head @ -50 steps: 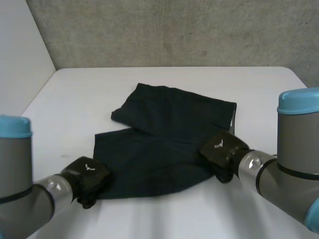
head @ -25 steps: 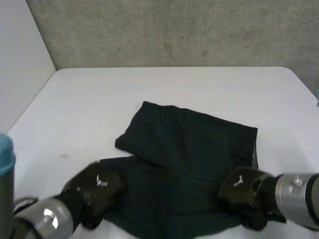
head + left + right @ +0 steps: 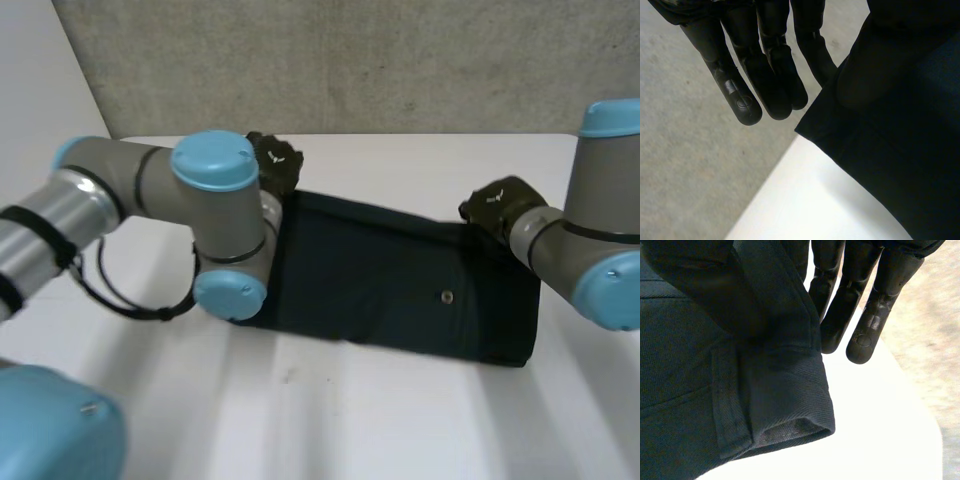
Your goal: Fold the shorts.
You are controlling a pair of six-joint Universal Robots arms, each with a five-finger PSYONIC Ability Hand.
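The dark shorts [image 3: 400,285] lie across the middle of the white table [image 3: 400,420] as a folded band. My left hand [image 3: 275,162] is at the band's far left corner. In the left wrist view its fingers [image 3: 747,95] are straight beside the cloth [image 3: 900,150], whose corner lies under the thumb. My right hand [image 3: 497,203] holds the far right corner. In the right wrist view the hemmed edge [image 3: 785,405] wraps the thumb and is pinched against straight fingers [image 3: 865,335].
My left arm [image 3: 225,215] bends over the left end of the shorts. A small metal button [image 3: 446,296] shows on the top layer. The table's far edge and a grey concrete wall [image 3: 400,70] lie just beyond both hands.
Both hands have carried the near edge of the shorts up and over to the far side. The spread shorts are now doubled into a band.
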